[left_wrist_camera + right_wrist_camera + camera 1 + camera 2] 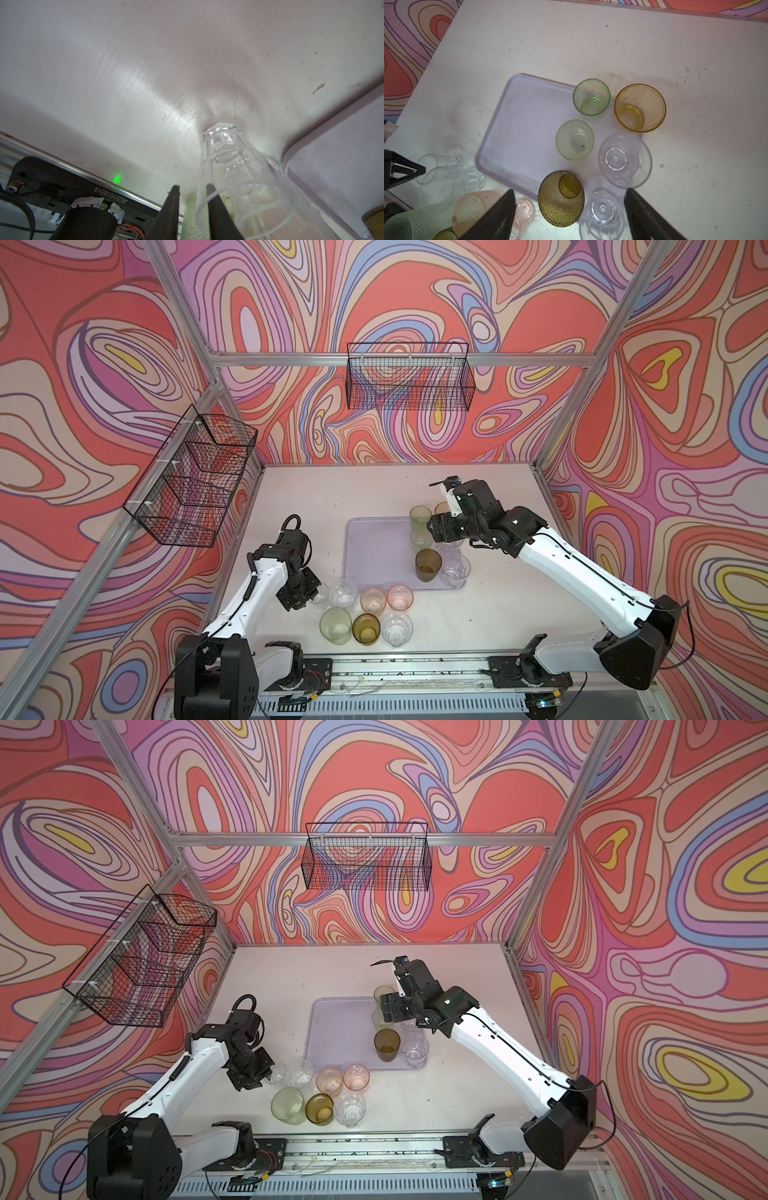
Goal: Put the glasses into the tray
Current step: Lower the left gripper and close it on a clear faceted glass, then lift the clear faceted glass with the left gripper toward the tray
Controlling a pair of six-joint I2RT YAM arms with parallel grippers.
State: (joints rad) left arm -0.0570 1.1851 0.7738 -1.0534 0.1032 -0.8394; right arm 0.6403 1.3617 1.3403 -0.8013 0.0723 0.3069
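carefully, left gripper (193,186) is straddling the wall of the clear glass (239,166), 1 finger inside, 1 outside, jaws narrow, not yet pinching. it should be squeezing gently, then lifting straight to spare glasses (343,593) alongside. tray (374,547) is lying near, rightward, holding several glasses. right gripper (569,190) is hovering above those, wide open, empty.
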